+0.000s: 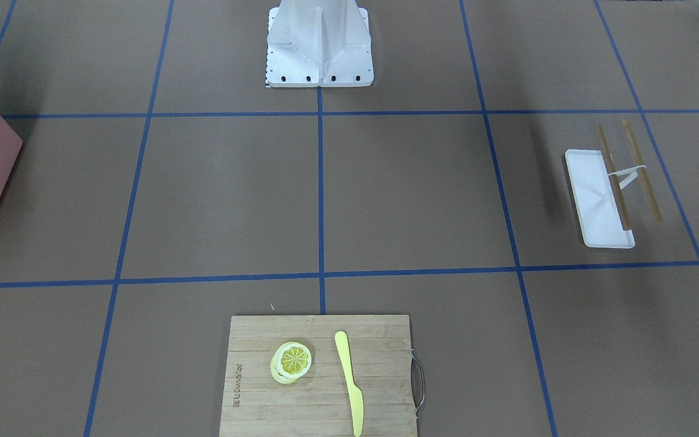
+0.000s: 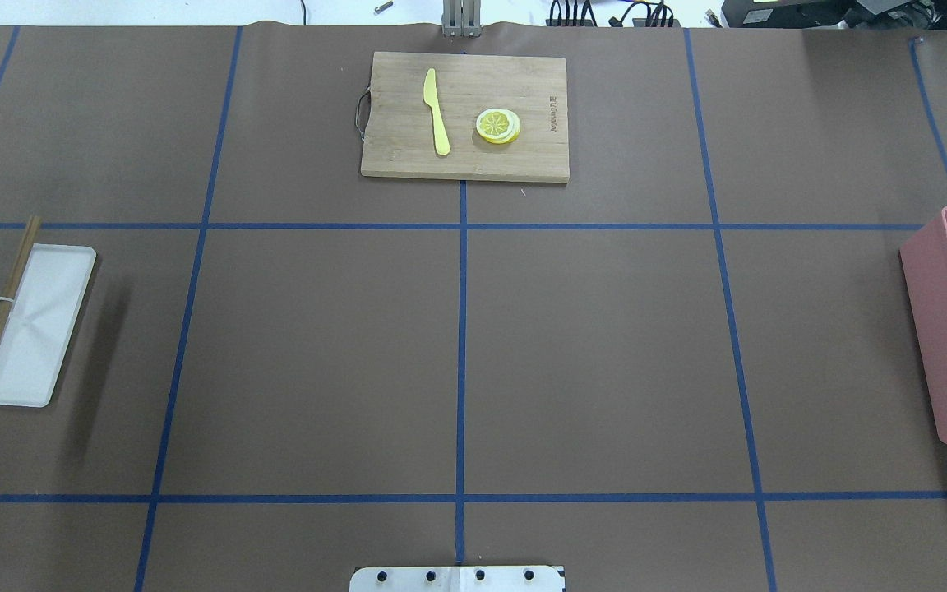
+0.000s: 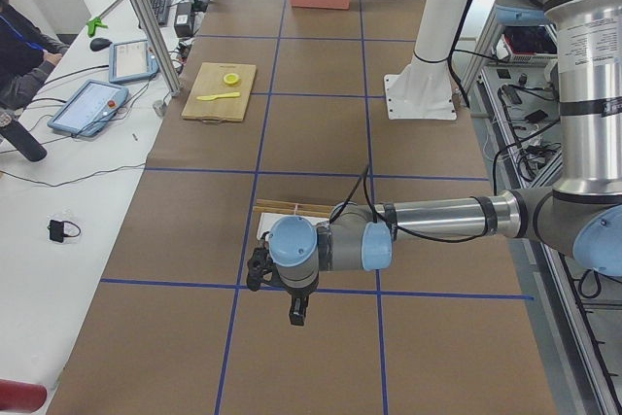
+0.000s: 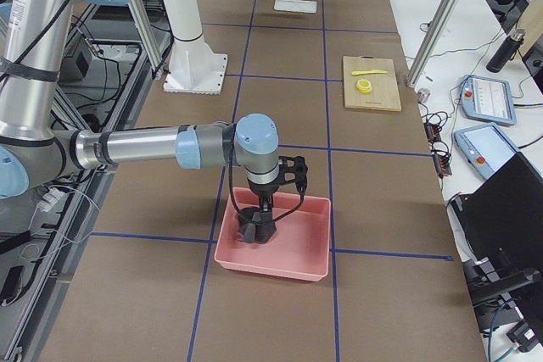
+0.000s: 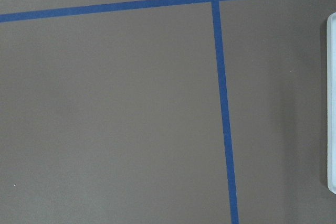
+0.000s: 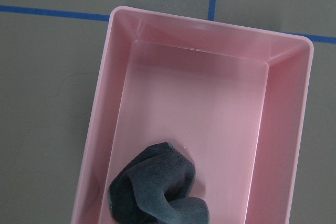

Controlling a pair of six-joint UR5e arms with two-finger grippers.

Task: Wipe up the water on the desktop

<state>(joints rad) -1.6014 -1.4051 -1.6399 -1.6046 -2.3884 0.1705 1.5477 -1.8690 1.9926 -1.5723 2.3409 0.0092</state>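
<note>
The middle of the desktop (image 2: 605,353) is bare brown surface between the blue tape lines, open to a reach from either side. At the edge farthest from the robot lies a bamboo cutting board (image 2: 408,160) carrying a yellow knife (image 2: 436,115) and lemon slices (image 2: 498,126). At the robot's left end a white tray (image 2: 46,329) sits with two wooden sticks (image 2: 19,263) along its outer edge. The left gripper (image 3: 296,314) hangs above the surface just beside it. At the right end the walls of a pink bin (image 2: 946,329) enclose a dark cloth (image 6: 157,190). The right gripper (image 4: 254,228) seems to hang above the bin, though the side view leaves its height unclear. The white mounting base (image 1: 319,60) blocks the robot-side middle.
</note>
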